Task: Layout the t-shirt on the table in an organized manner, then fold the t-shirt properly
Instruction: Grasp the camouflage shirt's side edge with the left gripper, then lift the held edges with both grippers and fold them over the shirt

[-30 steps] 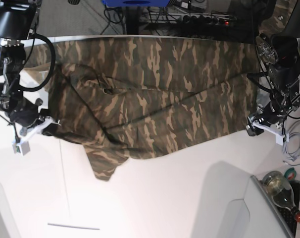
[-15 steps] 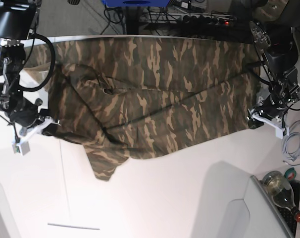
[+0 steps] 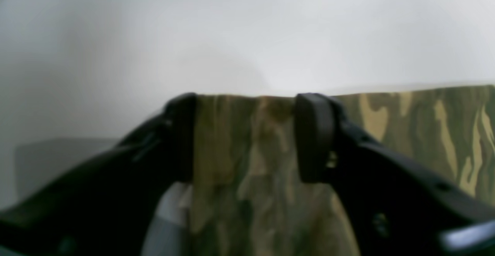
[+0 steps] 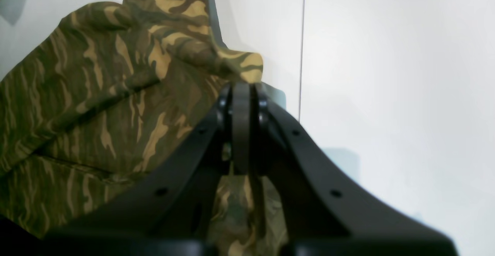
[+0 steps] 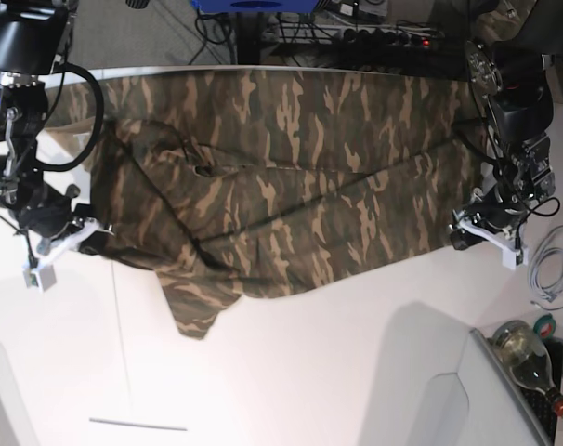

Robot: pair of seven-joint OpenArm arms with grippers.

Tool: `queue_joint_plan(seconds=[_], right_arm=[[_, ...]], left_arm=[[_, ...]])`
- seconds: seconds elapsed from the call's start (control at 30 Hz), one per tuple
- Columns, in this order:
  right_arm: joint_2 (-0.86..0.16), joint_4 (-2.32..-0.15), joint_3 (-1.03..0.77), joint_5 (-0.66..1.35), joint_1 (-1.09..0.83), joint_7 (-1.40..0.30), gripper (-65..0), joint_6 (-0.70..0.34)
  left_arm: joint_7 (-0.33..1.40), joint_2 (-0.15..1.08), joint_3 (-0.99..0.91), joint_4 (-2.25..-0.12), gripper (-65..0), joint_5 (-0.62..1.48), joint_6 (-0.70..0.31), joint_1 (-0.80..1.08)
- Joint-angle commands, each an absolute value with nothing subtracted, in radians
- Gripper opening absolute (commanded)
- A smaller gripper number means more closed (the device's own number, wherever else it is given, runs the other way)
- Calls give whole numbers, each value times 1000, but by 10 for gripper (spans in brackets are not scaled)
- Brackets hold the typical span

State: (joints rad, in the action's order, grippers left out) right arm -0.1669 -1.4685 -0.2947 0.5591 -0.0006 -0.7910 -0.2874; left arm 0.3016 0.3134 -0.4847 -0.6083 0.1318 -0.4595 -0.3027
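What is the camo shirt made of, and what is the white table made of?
The t-shirt looks like soft woven or knit cloth, matte: it wrinkles, folds and drapes in loose ridges. The table looks like a hard, smooth board with a slightly glossy white coating, perhaps laminate: it shows soft reflections and one thin straight seam. The exact fibre or board cannot be told.

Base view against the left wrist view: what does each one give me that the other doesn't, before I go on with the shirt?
Only the base view shows the whole t-shirt spread across the table, one sleeve trailing toward the near edge, the right gripper at its near left corner, and a bottle at the side. Only the left wrist view shows the left gripper up close: jaws apart, with the hem edge between the pads. Both show camouflage cloth on white tabletop at that gripper.
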Motion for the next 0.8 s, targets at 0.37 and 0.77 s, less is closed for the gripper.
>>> queue_joint_plan(seconds=[0.37,0.77], right_arm=[[-186,-1385,-298,568,71,-766,-648,-297],[-306,-1175,-122,567,229,-538,-648,-297]], left_arm=[[374,312,-470,-601,-650,105,-464,-383],[380,314,-329,-664,-650,111,-466,-507]])
